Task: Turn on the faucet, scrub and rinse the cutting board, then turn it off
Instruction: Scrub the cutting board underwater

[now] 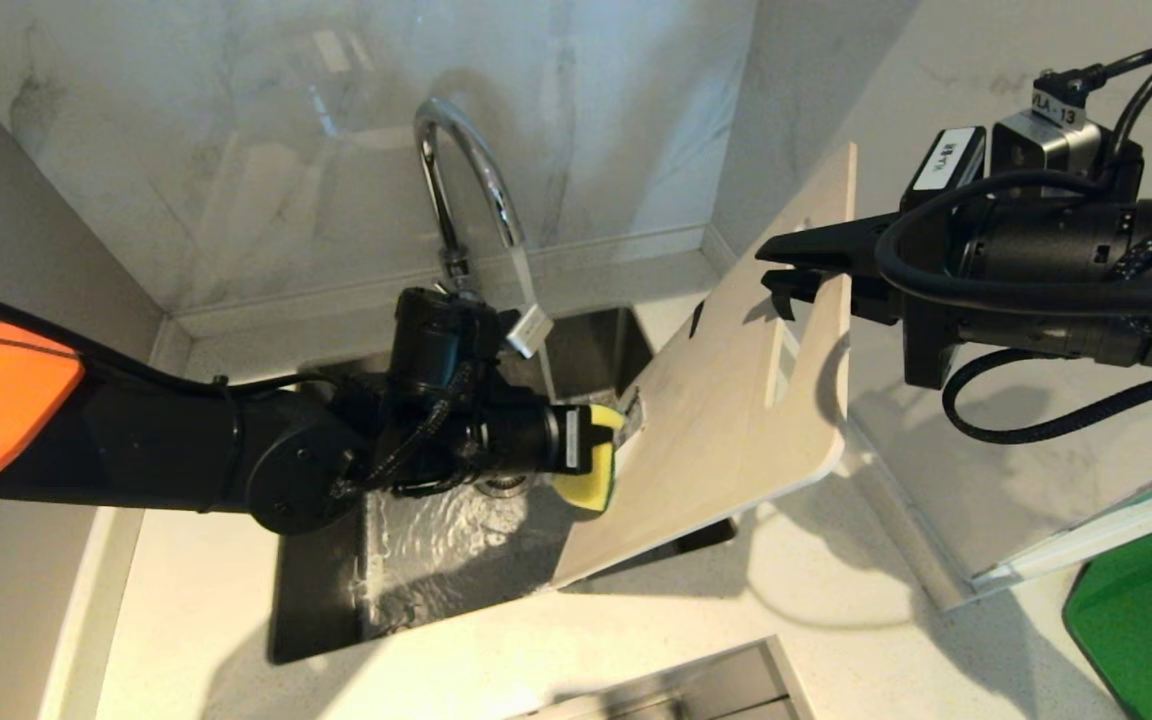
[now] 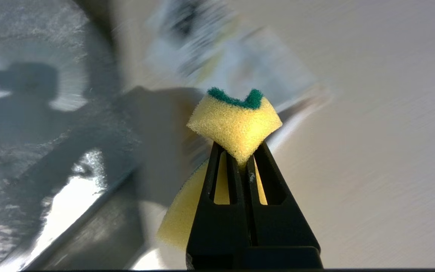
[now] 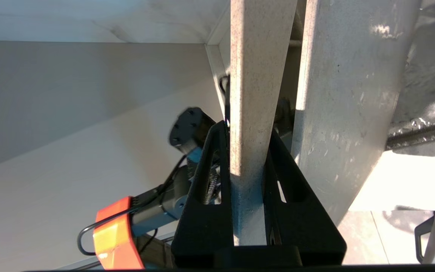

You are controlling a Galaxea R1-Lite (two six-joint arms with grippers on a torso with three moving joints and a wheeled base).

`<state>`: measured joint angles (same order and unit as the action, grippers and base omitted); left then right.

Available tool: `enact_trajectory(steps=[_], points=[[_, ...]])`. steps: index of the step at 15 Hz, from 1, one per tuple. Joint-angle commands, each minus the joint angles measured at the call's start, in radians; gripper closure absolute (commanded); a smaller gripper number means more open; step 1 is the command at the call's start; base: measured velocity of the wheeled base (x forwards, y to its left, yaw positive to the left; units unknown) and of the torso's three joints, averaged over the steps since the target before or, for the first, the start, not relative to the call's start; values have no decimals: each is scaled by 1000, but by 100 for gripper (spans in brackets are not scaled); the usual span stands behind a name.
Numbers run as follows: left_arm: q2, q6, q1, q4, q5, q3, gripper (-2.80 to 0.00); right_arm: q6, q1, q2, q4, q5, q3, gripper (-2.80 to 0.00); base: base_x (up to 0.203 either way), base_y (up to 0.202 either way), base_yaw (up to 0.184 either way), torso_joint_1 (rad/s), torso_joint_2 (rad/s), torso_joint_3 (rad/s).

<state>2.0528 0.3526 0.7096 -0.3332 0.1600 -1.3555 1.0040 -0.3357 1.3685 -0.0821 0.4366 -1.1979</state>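
While clamped thin-edge in right tool (image 1: pixel 786 272), cutting board (image 1: pixel 726 420) could twist loose; sponge (image 1: pixel 596 465), pinched in left tool (image 2: pixel 240 160), pushing against it; faucet (image 1: pixel 466 170) running.

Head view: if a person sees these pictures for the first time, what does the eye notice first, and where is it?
Most striking is the cutting board, propped at a slant over the sink, its upper edge clamped by the right gripper. Against its lower part, the left gripper presses a yellow-and-green sponge. Behind, water runs from the faucet into the basin.
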Motion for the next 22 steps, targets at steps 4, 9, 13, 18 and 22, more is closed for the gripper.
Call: enact_trajectory(steps=[4,9,13,18,22], points=[[-124,-47,-122,-146,20,310,0,5,0,-2,2,2,1,0,0,0,0,0,0,0],[-252,-67,-138,-143,-14,349,0,7,0,11,1,4,0,0,0,0,0,0,0,0],[-379,-69,-136,78,-60,203,0,29,0,60,-76,2,-4,0,0,0,0,0,0,0],[-488,-69,-134,189,-63,164,0,164,0,217,-241,7,-101,0,0,0,0,0,0,0],[-537,-69,-134,225,-63,158,0,167,2,357,-278,8,-163,0,0,0,0,0,0,0]])
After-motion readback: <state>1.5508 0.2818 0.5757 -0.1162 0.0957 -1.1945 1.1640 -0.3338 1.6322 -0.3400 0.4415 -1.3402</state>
